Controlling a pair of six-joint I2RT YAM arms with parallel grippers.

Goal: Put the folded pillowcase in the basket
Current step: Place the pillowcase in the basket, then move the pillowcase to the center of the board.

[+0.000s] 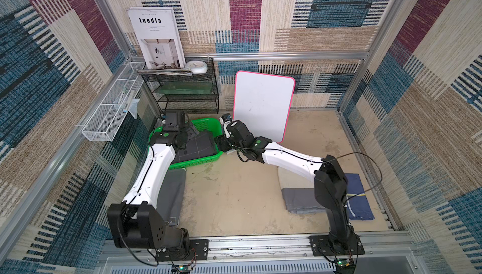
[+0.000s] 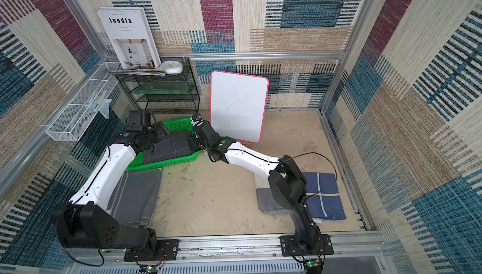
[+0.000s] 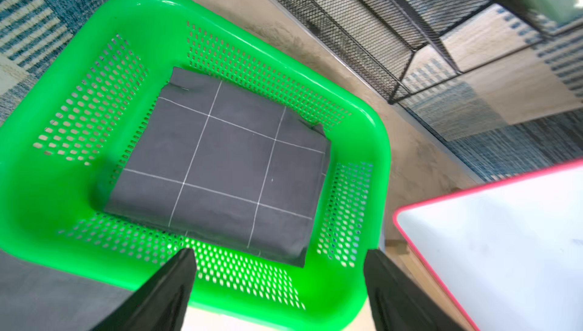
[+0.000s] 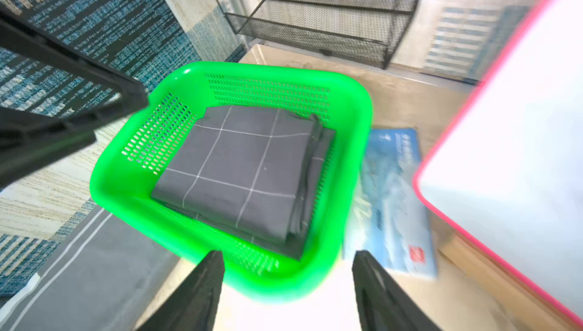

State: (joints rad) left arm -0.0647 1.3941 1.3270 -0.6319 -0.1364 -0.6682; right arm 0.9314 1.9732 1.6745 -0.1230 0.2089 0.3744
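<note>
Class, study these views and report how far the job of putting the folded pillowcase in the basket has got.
Done: the folded dark checked pillowcase lies flat inside the green basket. In hand: nothing. The left gripper and the right gripper are both open and empty, poised by the basket's rim. Left: probably only drawing both arms back clear of the basket.
</note>
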